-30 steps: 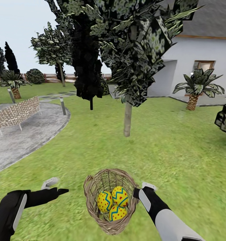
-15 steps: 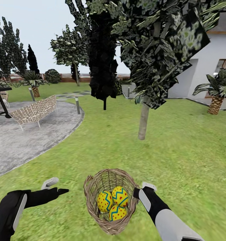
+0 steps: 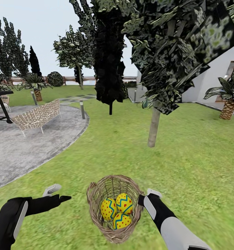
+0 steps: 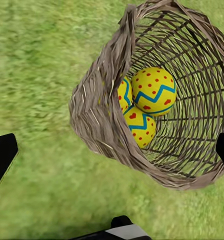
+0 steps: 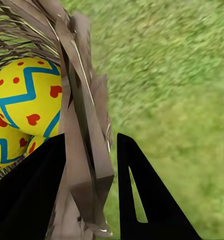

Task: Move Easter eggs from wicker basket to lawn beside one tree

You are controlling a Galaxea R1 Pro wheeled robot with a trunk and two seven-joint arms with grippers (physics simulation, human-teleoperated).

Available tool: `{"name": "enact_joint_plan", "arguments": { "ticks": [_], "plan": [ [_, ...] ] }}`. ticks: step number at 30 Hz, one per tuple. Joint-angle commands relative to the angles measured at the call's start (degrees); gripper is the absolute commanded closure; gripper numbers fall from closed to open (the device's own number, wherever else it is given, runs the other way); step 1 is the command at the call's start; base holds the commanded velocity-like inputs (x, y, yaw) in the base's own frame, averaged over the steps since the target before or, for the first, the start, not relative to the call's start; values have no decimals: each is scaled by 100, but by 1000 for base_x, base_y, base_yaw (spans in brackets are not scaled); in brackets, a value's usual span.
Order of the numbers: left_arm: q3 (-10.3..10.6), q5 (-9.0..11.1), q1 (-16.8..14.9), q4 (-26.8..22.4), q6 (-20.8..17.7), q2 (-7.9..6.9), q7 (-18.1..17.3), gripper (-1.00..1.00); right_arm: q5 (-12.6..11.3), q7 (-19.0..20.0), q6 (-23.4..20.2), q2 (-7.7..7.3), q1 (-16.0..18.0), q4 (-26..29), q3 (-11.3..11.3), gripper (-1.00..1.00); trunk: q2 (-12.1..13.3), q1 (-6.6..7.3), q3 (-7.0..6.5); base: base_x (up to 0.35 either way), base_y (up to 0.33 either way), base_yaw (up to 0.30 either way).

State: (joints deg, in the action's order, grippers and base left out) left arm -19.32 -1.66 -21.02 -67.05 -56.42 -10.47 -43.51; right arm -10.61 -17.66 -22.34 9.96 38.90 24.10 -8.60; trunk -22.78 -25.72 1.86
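The wicker basket (image 3: 114, 232) hangs tilted in front of me, its mouth toward the camera, and three yellow Easter eggs (image 3: 124, 203) lie inside it. My right gripper (image 3: 142, 200) is shut on the basket's right rim (image 5: 87, 150), one finger inside next to an egg (image 5: 27, 95) and one outside. Left of the basket, my left gripper (image 3: 61, 193) stays open and apart from it; the left wrist view looks into the basket (image 4: 102, 125) at the eggs (image 4: 152, 91). A tree with a pale trunk (image 3: 153, 129) stands on the lawn (image 3: 186, 163) ahead, slightly right.
A thin black-trunked tree (image 3: 110, 86) stands further back. A grey paved circle (image 3: 30, 146) with a wicker bench (image 3: 37, 116) and a short post (image 3: 83, 109) lies to the left. A palm (image 3: 228, 104) grows by the white house (image 3: 217, 83) on the right.
The whole view has swung, so the camera moved: the pale-trunked tree now sits further right and nearer. Both arms and the basket keep their places in the picture.
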Motion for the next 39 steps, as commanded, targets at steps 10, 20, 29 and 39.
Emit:
{"name": "enact_joint_plan", "arguments": {
  "ticks": [10, 20, 29, 39],
  "plan": [
    [-2, -22, -8, -1, -36, 1, -35, -100, -76, -36, -7, 4, 4, 16, -10, 100, -14, -6, 13, 233, 235, 0],
    [-1, -27, -7, -1, -36, 1, -35, -100, -82, -36, -7, 4, 6, 16, -10, 100, -14, -6, 5, 228, 249, -51],
    [-1, -28, -8, -1, -36, 11, -35, -100, -82, -36, -7, 4, 3, 16, -10, 100, -14, -6, -2, 217, 271, -22],
    [-1, -27, -8, -1, -36, 18, -35, -100, -82, -36, -7, 4, 4, 16, -10, 100, -14, -6, -34, 217, 271, -85]
  ]
}}
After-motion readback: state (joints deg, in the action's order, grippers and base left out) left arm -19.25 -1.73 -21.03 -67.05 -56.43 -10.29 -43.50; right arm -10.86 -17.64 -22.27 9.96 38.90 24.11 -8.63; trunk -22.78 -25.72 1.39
